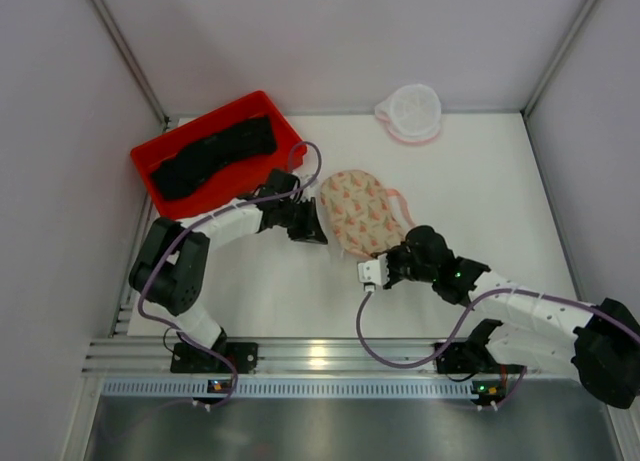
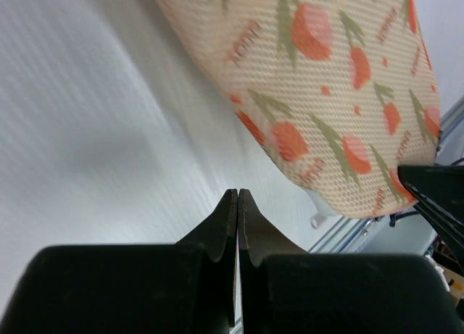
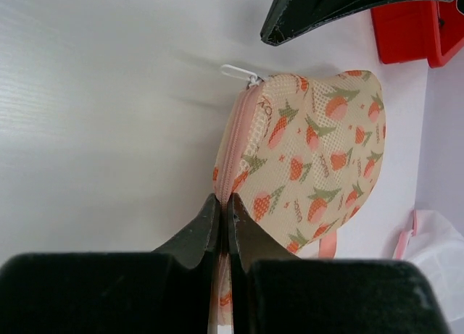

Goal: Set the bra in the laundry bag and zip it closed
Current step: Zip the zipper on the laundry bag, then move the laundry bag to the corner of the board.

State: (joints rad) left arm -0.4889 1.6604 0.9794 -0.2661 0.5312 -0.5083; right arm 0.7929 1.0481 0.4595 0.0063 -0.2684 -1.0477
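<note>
Pinching peach pouch (image 3: 312, 160) rim: right tool (image 3: 223, 199) closed | left tool (image 2: 238, 193) closed, empty, near its edge

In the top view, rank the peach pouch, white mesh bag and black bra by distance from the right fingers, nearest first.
1. Peach pouch, at the right gripper, table centre.
2. White mesh bag, at the far edge.
3. Black bra, in the red tray, far left.

A white table (image 1: 480, 211) sits boxed by pale lilac-grey walls (image 1: 340, 41), an aluminium rail (image 1: 330, 356) along its near edge.
</note>
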